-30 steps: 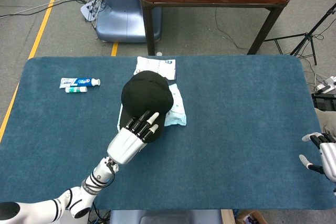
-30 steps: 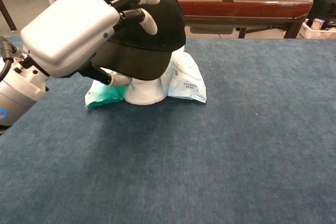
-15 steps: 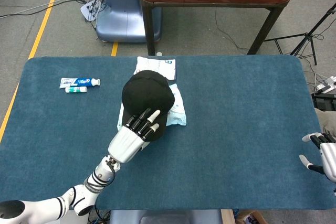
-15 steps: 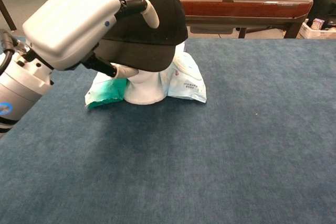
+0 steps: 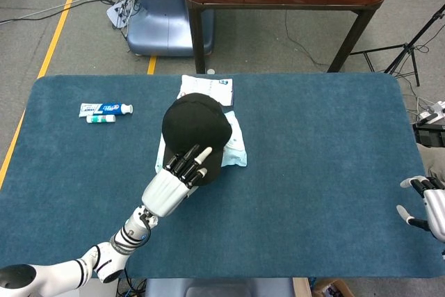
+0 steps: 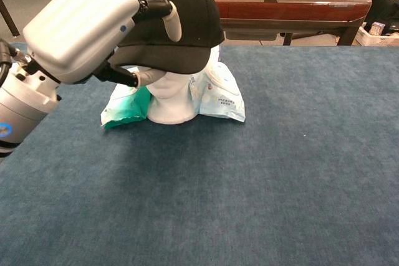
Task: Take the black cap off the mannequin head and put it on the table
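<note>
At table centre, white left hand [image 6: 81, 26] grips black fabric cap [image 6: 181, 29], hiding the white mannequin head [image 6: 171, 101]; at four o'clock, right hand [image 5: 425, 206], cropped, fingers spread, empty.

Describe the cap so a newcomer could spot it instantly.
On the blue table, find the white mannequin head among pale packets near the middle. The cap sits on top, its brim pinched by the left hand; it is the only black item there.
</note>
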